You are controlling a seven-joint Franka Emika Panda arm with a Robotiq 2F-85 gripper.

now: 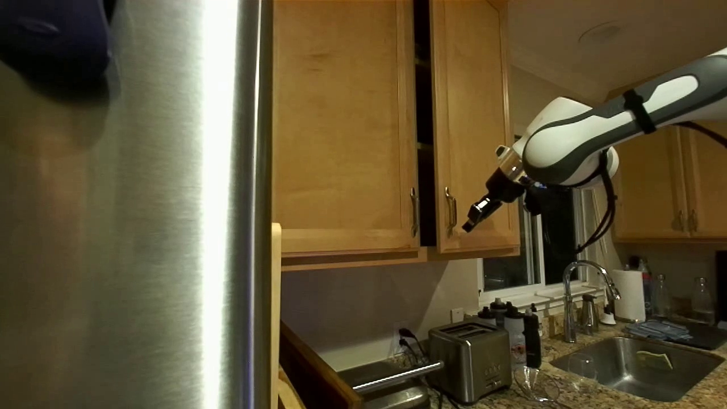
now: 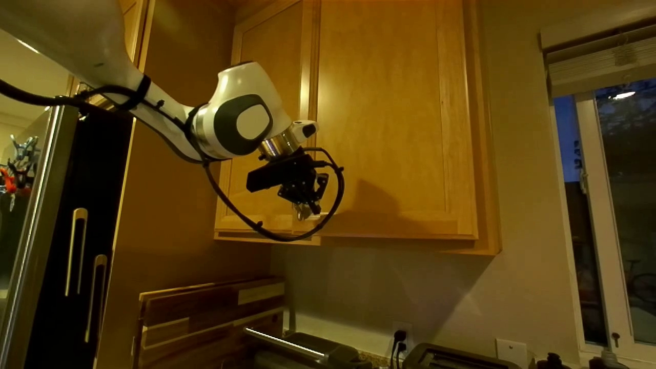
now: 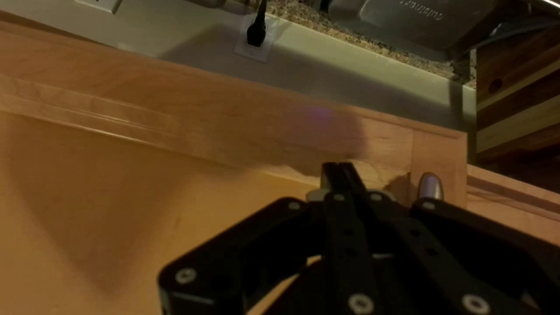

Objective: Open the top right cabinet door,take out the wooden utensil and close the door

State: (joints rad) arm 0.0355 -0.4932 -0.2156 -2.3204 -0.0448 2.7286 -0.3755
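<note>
Clenched, with its jaws together, the gripper (image 3: 339,167) is placed before the lower part of the top right cabinet door (image 1: 471,113); whether it touches the wood, I cannot tell. Of the room, the largest thing in an exterior view is a brushed-steel front (image 1: 142,227), with a bright vertical band of light. Next comes the pale wall (image 2: 517,154), with the honey-coloured cabinet (image 2: 488,225) high on it. The top right door stands a little ajar: between it and the twin door (image 1: 341,125) there is a dark gap with shelf edges (image 1: 425,146) inside. Its surface is smooth wood in a frame, and in the wrist view soft shadows fall over it. The white and grey robot arm (image 1: 573,136) extends in front of it in both exterior views. Speckled stone makes the countertop (image 1: 593,393) below. To the right of the cabinet is a window (image 2: 628,215) with pale frame and dark glass. Near the window a steel sink (image 1: 619,363) is set into the countertop. A steel toaster (image 1: 488,363) stands there also, and just beside it are bottles (image 1: 515,335) with dark caps. Smallest are a wall outlet (image 3: 257,54) and the door's metal handle (image 1: 450,209), just beside the gripper.
</note>
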